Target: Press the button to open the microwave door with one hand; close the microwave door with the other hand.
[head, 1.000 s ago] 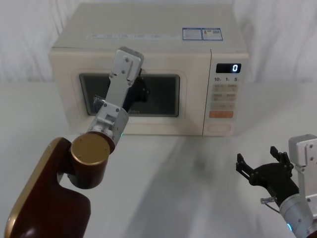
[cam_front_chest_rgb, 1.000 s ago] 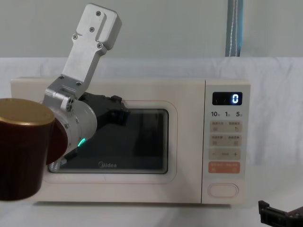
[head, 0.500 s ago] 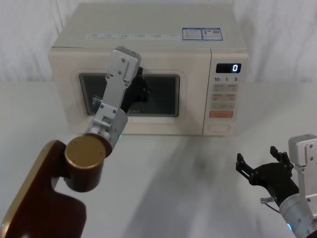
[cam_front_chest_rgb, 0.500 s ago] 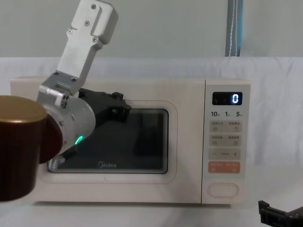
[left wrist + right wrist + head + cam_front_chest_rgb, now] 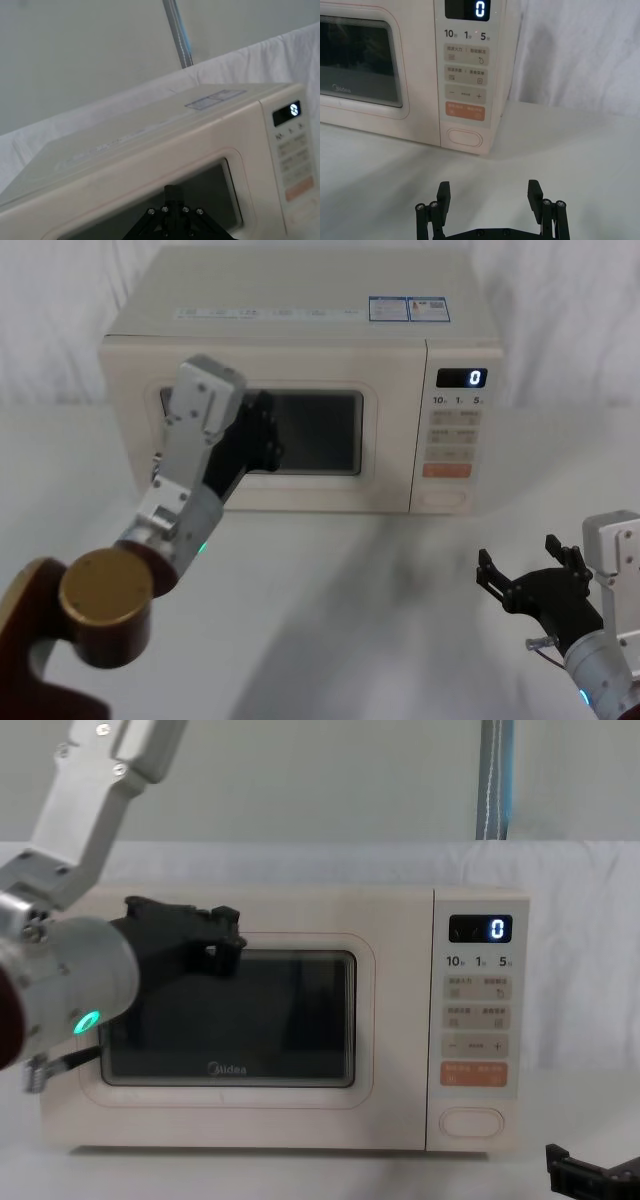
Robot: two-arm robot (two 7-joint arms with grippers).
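My left gripper (image 5: 215,942) hovers before the shut microwave door (image 5: 385,455), fingers' state unclear, while my right gripper (image 5: 490,197) idles spread apart.

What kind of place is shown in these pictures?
Probably a robot test station, not a home kitchen. A cream microwave stands alone on a table covered with white cloth, plain white drapes hang behind it, and a metal pole rises at the back.

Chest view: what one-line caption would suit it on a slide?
Left gripper in front of the shut microwave door; right gripper low at right, below the button.
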